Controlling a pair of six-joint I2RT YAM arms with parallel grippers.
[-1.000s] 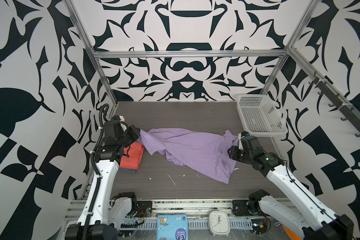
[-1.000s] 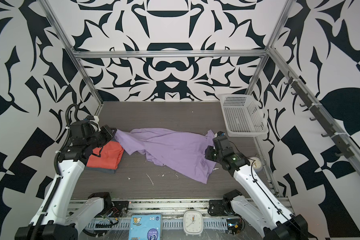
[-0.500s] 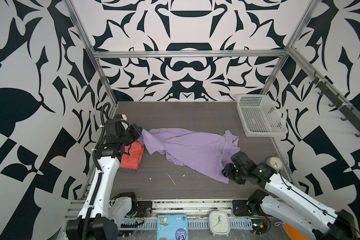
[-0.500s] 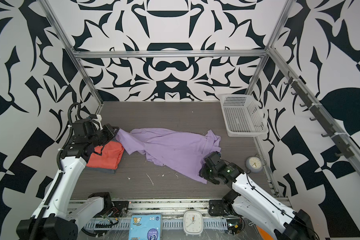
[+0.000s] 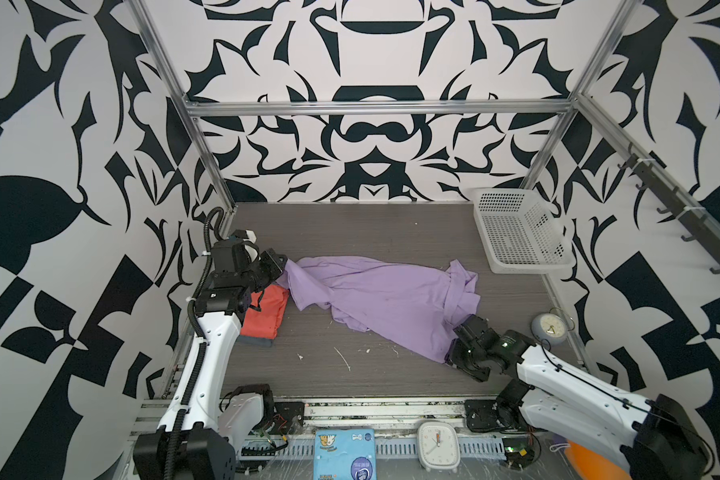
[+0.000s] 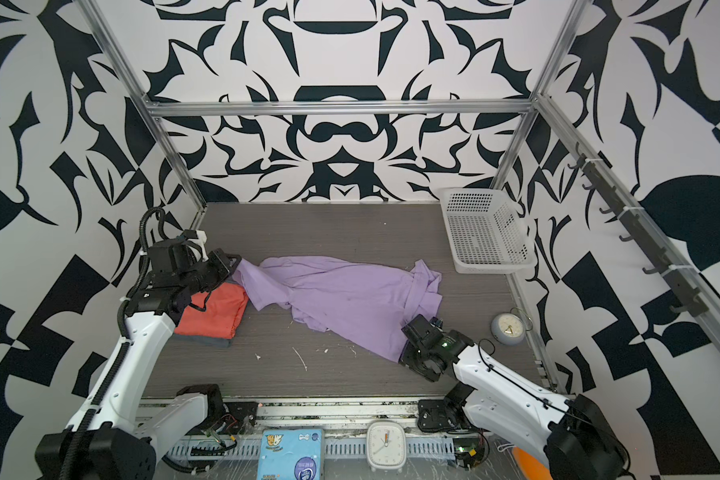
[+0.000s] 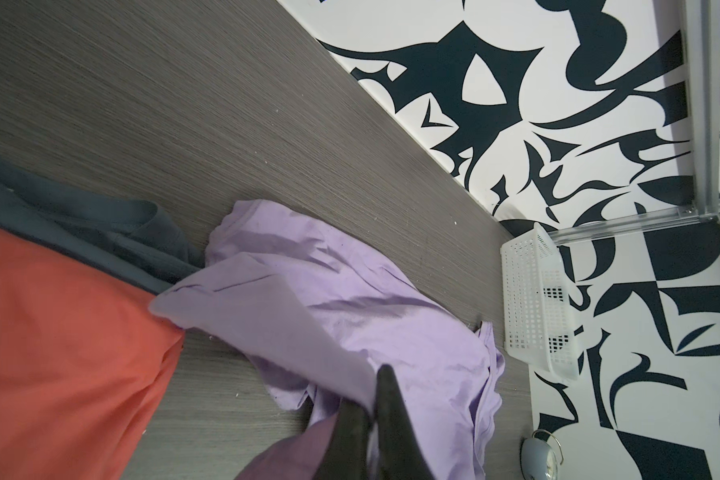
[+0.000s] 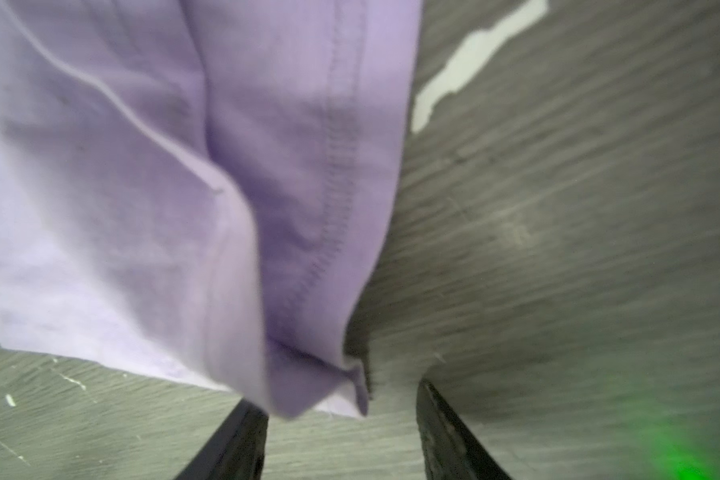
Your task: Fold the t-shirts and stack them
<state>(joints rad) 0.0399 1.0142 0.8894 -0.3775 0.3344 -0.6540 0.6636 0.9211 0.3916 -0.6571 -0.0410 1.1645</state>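
Station one: the left gripper is clenched on a corner of the lavender shirt. In the left wrist view its two dark fingers press together with purple cloth pinched between them. From that grip the shirt trails away over the table, rumpled, as far as the right gripper.

The coral shirt is folded and lies directly beneath the left gripper, touching the lavender cloth close to the pinched corner. The grey-blue shirt lies under the coral one — only its edges stick out.

Station two: the right gripper sits low at the table with its jaws spread and nothing clamped. In the right wrist view, which is blurred, the shirt's hemmed corner droops just ahead of the fingers. Its tip reaches the gap between them, and neither finger presses on it.

A white basket stands well beyond the right gripper, against the back wall. A small round clock stands near the gripper's outer side — apart from it.
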